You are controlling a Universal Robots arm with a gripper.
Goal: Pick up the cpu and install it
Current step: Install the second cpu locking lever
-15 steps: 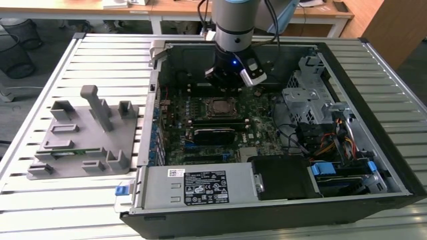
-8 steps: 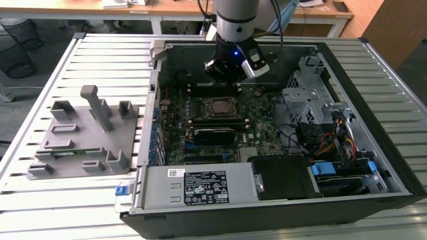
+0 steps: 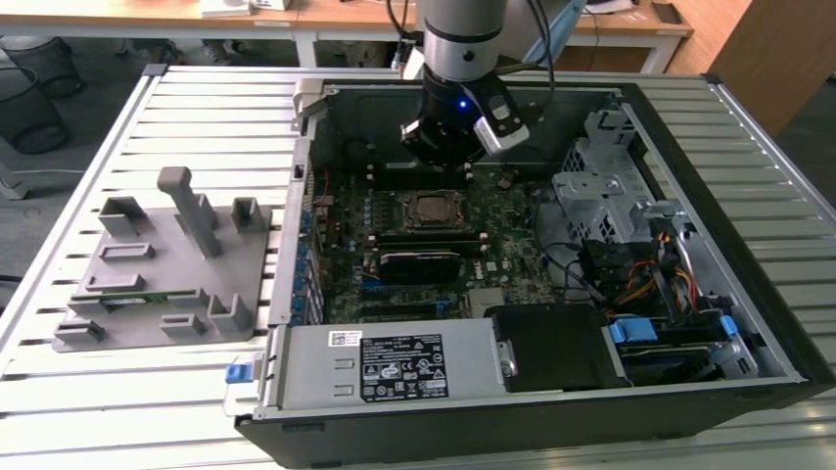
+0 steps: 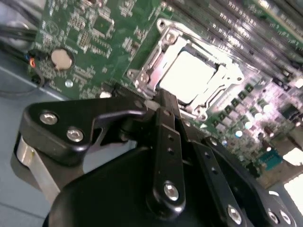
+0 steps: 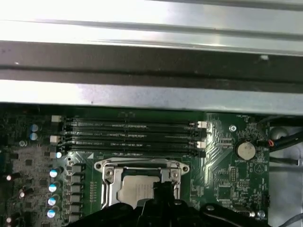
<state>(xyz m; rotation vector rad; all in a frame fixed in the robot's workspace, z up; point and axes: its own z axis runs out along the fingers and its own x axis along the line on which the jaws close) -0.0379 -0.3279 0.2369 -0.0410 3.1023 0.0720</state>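
Note:
The cpu [image 4: 189, 75] is a silvery square chip lying flat inside the metal-framed socket [image 4: 156, 52] on the green motherboard [image 3: 503, 230]. It also shows in the first wrist view as the cpu [image 5: 135, 191], and in the exterior view as the cpu [image 3: 429, 209]. My gripper [image 3: 451, 162] hangs inside the open computer case, just above the board and slightly behind the socket. Its black fingers [image 4: 163, 101] look shut together with nothing between them, their tip by the socket's edge. The gripper [image 5: 161, 189] hides part of the chip.
A grey fixture block [image 3: 170, 264] with a green strip lies on the slatted table at the exterior view's left. Around the board stand the power supply [image 3: 392, 364], a drive cage [image 3: 601, 186] and cables [image 3: 640, 284]. Black memory slots [image 5: 128, 132] and a coin battery [image 5: 245, 150] flank the socket.

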